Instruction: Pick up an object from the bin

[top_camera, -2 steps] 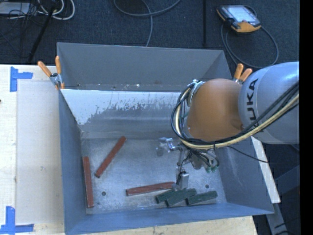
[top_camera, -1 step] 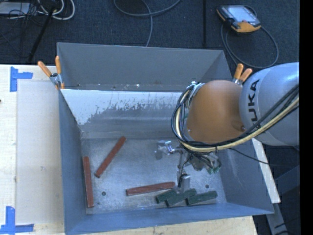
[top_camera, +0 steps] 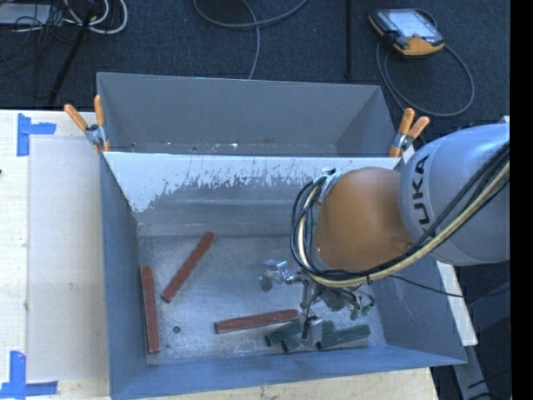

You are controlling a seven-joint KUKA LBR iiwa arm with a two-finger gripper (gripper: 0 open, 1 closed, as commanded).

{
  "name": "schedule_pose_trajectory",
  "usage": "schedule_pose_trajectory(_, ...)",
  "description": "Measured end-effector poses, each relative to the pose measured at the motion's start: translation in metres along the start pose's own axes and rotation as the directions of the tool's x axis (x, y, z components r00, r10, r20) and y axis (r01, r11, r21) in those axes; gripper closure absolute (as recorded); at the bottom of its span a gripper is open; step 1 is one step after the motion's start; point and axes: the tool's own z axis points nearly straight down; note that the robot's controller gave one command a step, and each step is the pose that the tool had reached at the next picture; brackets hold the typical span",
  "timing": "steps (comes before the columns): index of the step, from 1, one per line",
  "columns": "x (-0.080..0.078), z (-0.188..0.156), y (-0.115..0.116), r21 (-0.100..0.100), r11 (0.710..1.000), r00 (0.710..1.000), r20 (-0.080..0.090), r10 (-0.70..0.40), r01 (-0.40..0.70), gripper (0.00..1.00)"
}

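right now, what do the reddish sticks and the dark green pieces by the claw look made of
Reddish sticks: probably painted or stained wood, possibly plastic; matte brown-red, straight-edged, no shine. Dark green pieces: likewise matte and blocky, maybe the same material; too small to be sure.

Hard light falls from above onto the back wall of the grey metal bin [top_camera: 233,177], leaving 1 bright, streaked band there; the bin's bottom below it lies in softer shade. The rounded orange wrist cover [top_camera: 358,219] carries a dull sheen and shadows the tool [top_camera: 306,327], perhaps masking its outline. The dark carpet floor [top_camera: 250,48] is dim.
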Motion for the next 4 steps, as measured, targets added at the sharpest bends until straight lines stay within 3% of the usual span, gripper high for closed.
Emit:
schedule_pose_trajectory(1, 0.009, 0.051, -0.007, -0.003, 1.000, 1.000, -0.011, -0.029, 0.029, 1.00)
schedule_pose_trajectory(2, 0.009, 0.051, -0.007, -0.003, 1.000, 1.000, -0.011, -0.029, 0.028, 1.00)
schedule_pose_trajectory(4, 0.008, -0.068, -0.006, -0.005, 1.000, 0.999, -0.012, -0.030, 0.030, 1.00)
